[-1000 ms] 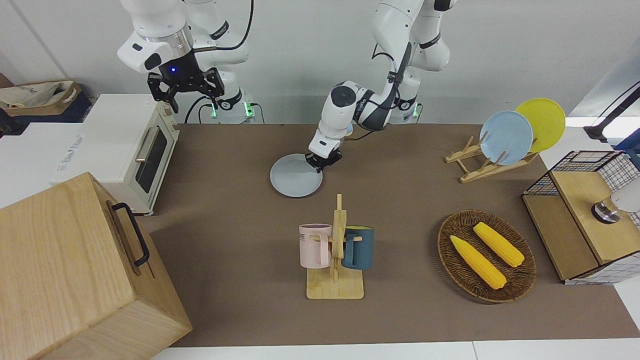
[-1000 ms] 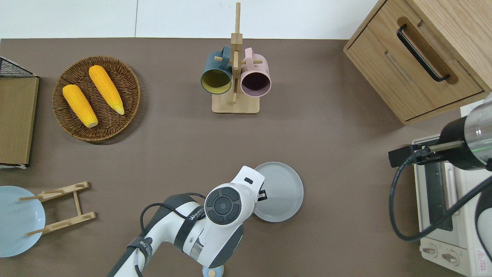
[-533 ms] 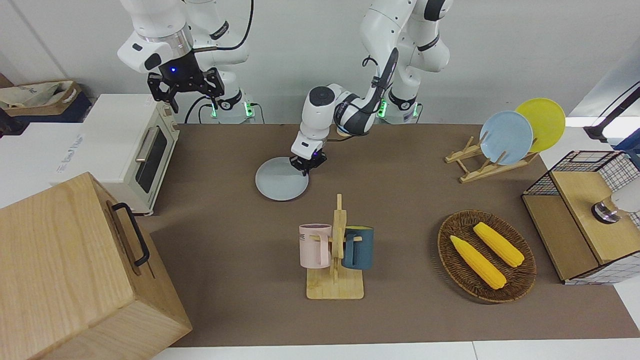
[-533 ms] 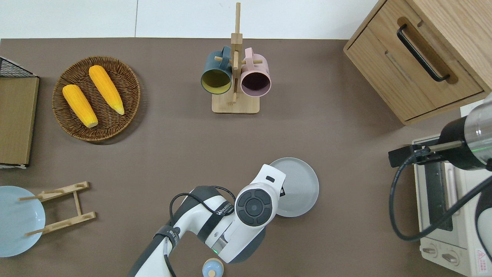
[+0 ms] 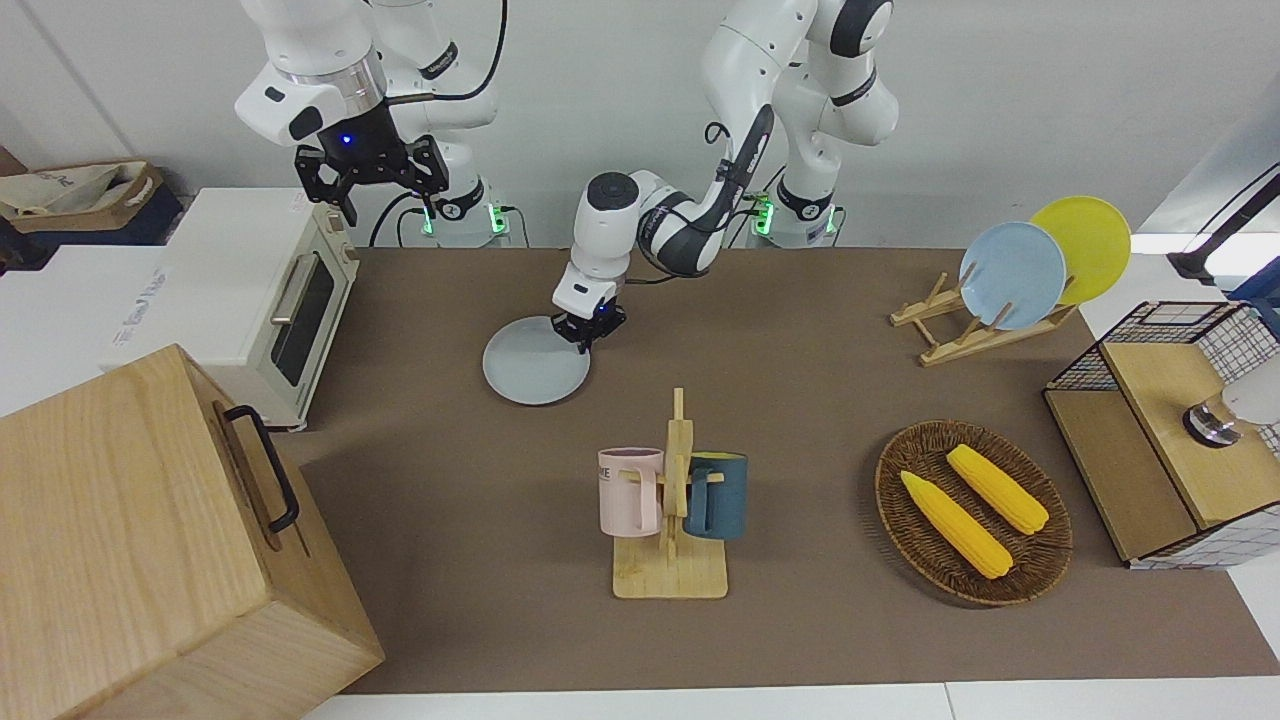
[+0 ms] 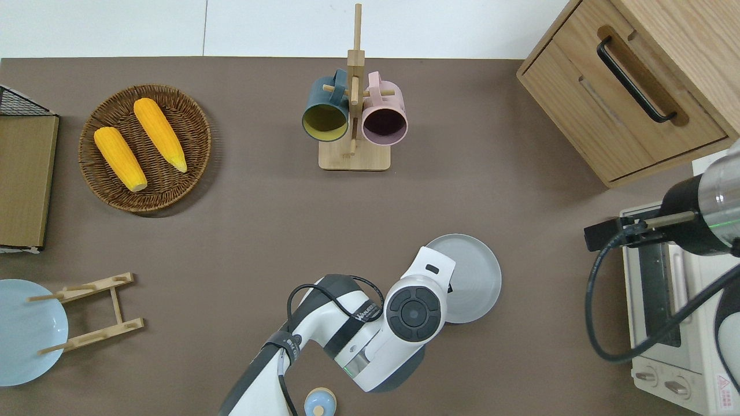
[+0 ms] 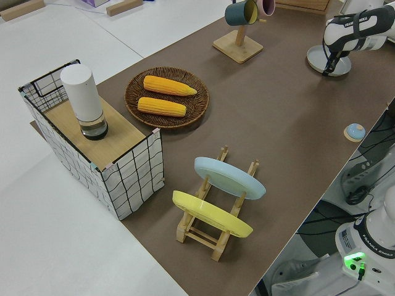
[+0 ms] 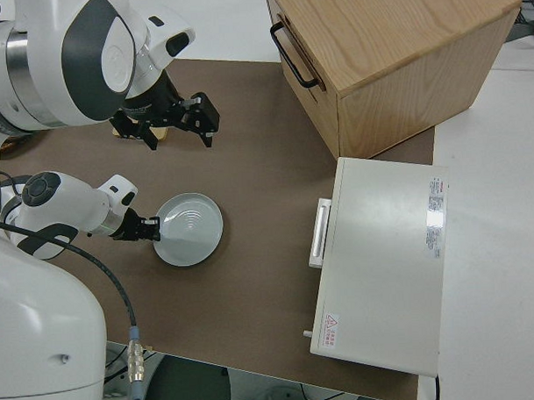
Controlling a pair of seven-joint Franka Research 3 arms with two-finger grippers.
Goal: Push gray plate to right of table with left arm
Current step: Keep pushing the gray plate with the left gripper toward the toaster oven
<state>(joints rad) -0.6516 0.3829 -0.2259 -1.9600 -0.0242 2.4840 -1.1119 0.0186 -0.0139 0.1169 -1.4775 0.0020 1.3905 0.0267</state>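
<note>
Claw [image 5: 588, 338] of the left arm [image 6: 370, 338], fingers apparently pinched together, grips the gray plate [image 5: 530, 366] by its rim; over the last second both slid along the bench [image 6: 243, 231] toward the toaster oven [image 5: 262, 300], so the slide progresses. Right arm parked.

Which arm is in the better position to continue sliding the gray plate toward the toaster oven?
The left. Its gripper is down at the gray plate, on the rim away from the toaster oven. The right gripper is parked.
</note>
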